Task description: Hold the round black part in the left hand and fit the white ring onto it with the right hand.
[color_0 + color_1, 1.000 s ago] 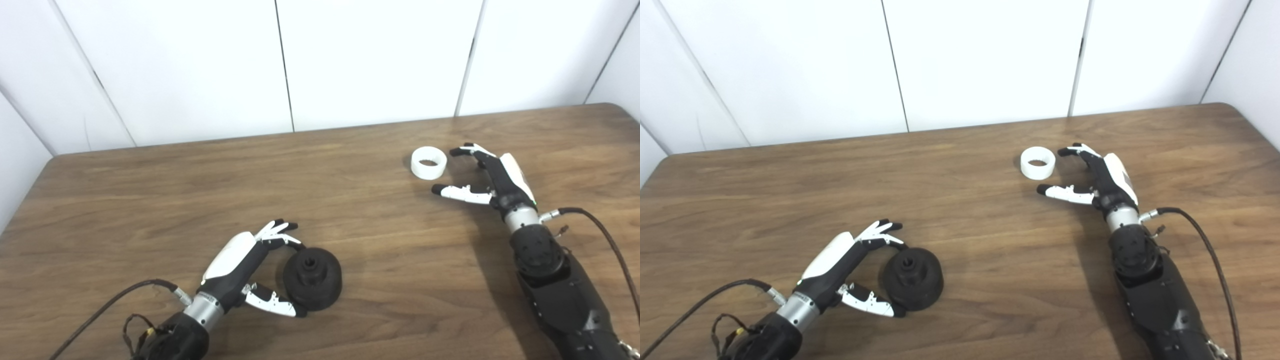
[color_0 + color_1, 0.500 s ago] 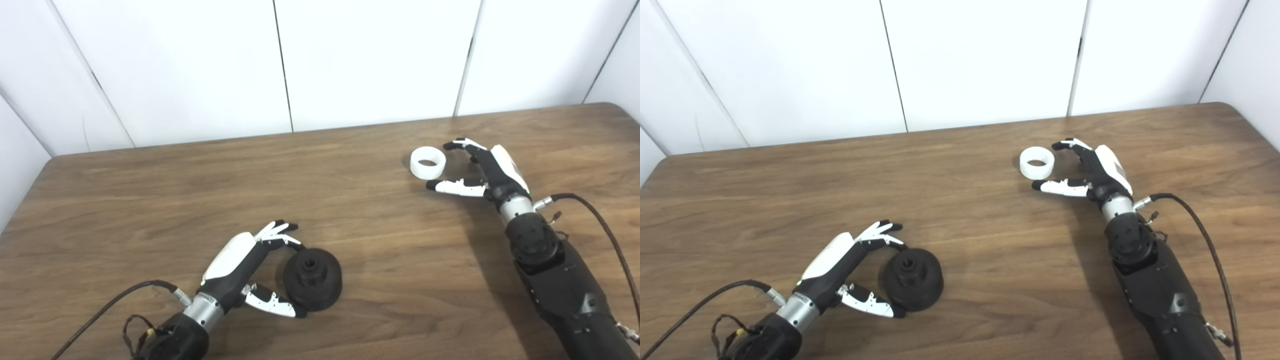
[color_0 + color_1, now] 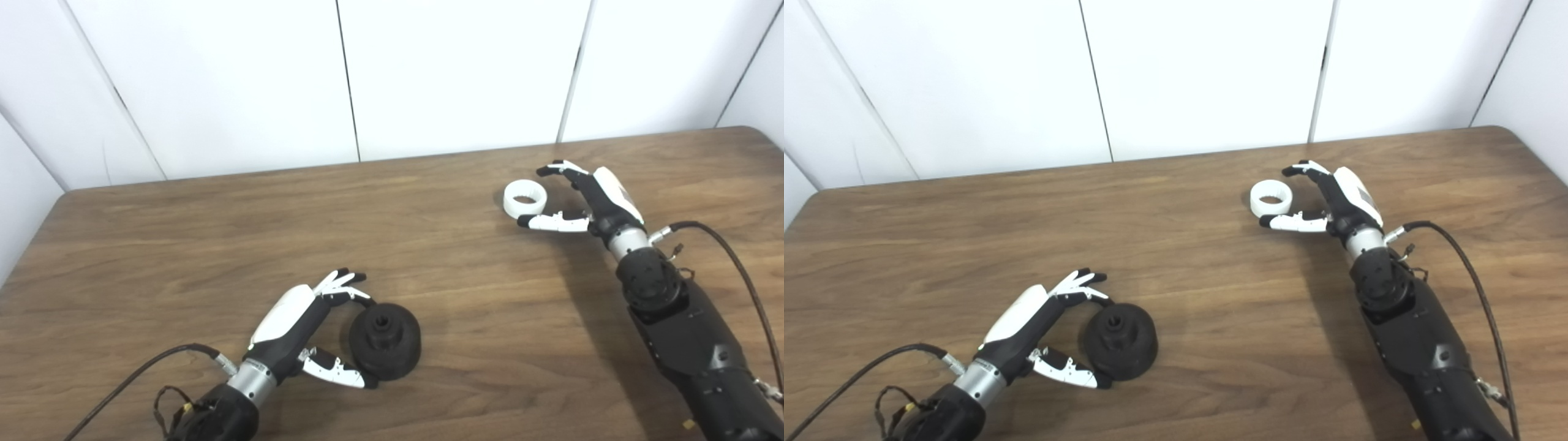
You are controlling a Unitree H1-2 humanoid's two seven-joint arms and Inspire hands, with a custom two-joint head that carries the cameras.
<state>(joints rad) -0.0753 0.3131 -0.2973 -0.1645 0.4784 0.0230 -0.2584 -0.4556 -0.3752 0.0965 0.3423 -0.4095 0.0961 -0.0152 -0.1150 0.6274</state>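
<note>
The round black part (image 3: 384, 340) sits on the wooden table (image 3: 184, 245) near the front, its hub with a hole facing up. My left hand (image 3: 306, 327) is open around the part's left side, fingers above its far edge and thumb low by its near edge, touching or almost touching it. The white ring (image 3: 525, 198) lies flat on the table at the right rear. My right hand (image 3: 582, 199) is open just to the ring's right, fingers arched over its far right edge and thumb reaching along its near side. The ring rests on the table, not lifted.
White wall panels (image 3: 429, 73) stand close behind the table's far edge. The table's right rear corner (image 3: 756, 131) is rounded. Cables (image 3: 729, 257) trail from both wrists over the tabletop.
My right hand has moved forward and left, from beside the ring to bracketing it between fingers and thumb. The left hand and the black part have barely shifted.
</note>
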